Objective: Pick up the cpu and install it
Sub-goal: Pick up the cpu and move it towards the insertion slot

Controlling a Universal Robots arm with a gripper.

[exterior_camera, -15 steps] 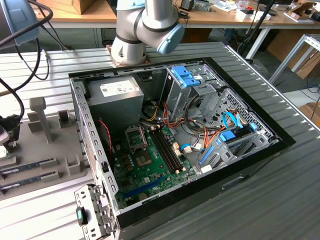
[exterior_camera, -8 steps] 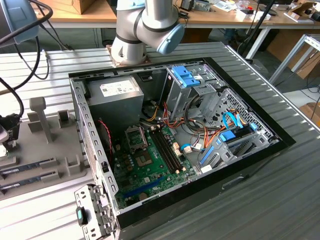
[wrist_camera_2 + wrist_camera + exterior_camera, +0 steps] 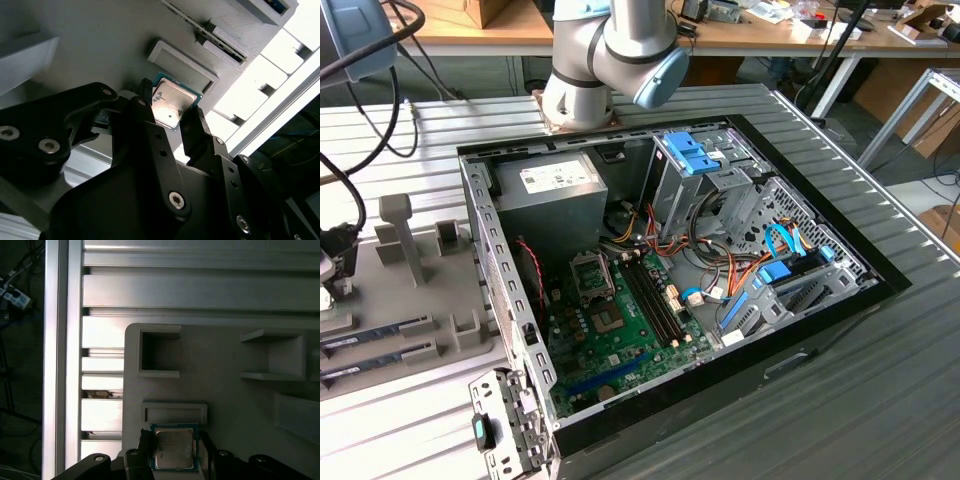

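Over on the grey tray (image 3: 230,405), which sits on the ribbed metal counter (image 3: 840,400) at the exterior view's left, beside the open computer case (image 3: 880,272), the cpu (image 3: 174,450) lies flat with its metal top up. One of its edges sits against a low raised ledge (image 3: 174,412). That ledge looks meant to keep the cpu square and in a known spot, so the tool (image 3: 169,106) can meet it the same way each time. Both wrist views show the tool straddling it: the two black fingers (image 3: 194,125) stand against opposite edges of the cpu, drawn in close with no gap I can make out. I judge the tool closed on the cpu by its sides, which leaves the metal top clear. The cpu appears to rest on the tray rather than hang above it. Two memory sticks (image 3: 380,330) lie in slots on the near part of the tray in the exterior view. Inside the case the green circuit board (image 3: 620,345) lies flat, and the square socket (image 3: 591,275) toward its far end looks open and unfilled, so the install is not yet done.
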